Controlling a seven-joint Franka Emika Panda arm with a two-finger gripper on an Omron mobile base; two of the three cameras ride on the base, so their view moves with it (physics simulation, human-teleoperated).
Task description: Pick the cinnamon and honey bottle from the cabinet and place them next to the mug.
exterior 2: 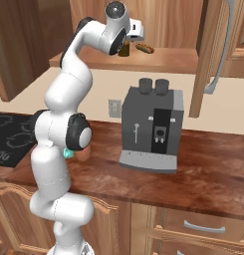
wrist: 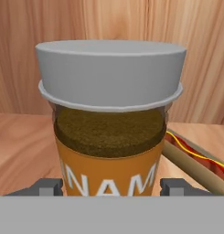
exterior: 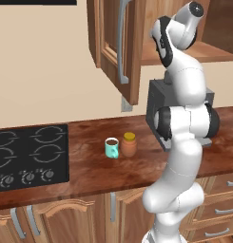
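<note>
cinnamon [wrist: 111, 137] upright on the open cabinet [exterior 2: 158, 60] shelf beside a hot dog [exterior 2: 144, 48], gripper [wrist: 111, 186] fingers spread at either side of its label, contact not discernible; honey bottle [exterior: 129, 144] on the counter [exterior: 89, 166] close beside the mug [exterior: 111, 147].

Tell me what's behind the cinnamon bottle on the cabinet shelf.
Behind the cinnamon stands the cabinet's wooden back wall; a hot dog lies on the shelf to one side. Anything directly behind the bottle is hidden.

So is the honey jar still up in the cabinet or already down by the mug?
Down: the honey jar stands upright on the counter, right beside the mug.
</note>
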